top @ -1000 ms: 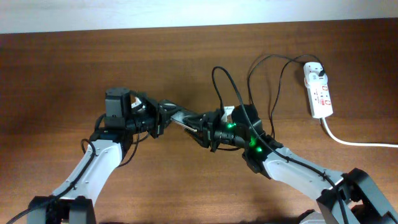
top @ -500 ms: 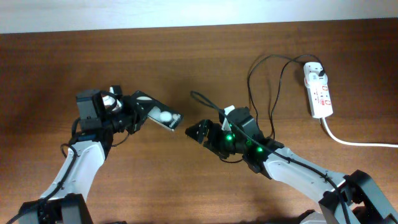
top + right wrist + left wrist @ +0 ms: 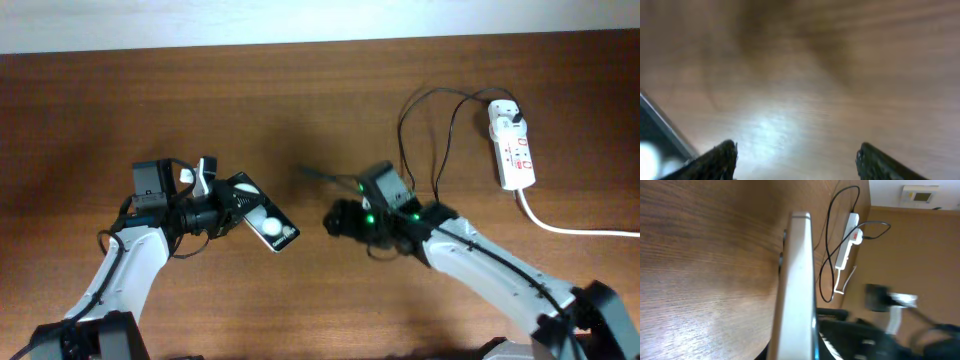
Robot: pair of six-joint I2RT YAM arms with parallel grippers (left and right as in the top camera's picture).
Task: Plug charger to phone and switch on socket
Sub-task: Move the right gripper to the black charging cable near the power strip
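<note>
**Phone drawn back, right fingers open**

In the last half second the left arm [image 3: 130,265] has swung the phone [image 3: 262,224] toward the near edge. The right arm [image 3: 480,265] has pulled back to the right, so the gap between them is wider. The right arm's own cable still loops out beside the right fingers [image 3: 338,218].

The left arm rises from the near left corner and bends at the wrist to point right. The left fingers [image 3: 222,205] are clamped on one end of the phone. The phone slants out from them, left of the middle of the tabletop [image 3: 300,90], with its white spot and lettering at the free end. The left wrist camera sees the phone edge-on [image 3: 797,280].

The right arm reaches in from the near right corner, green lights lit at its wrist, its fingers aimed left at the phone but apart from it. Its wrist view is blurred. The two dark fingertips [image 3: 720,161] stand wide apart with only bare wood between them.

The loop of the right arm's own cable hangs above the middle of the tabletop, clear of the phone. The charging cable curls back to the white plug [image 3: 508,114], seated in the power strip [image 3: 514,150] near the far right corner. A thick white cord [image 3: 570,228] runs off the right edge. The switch position is too small to read.
</note>
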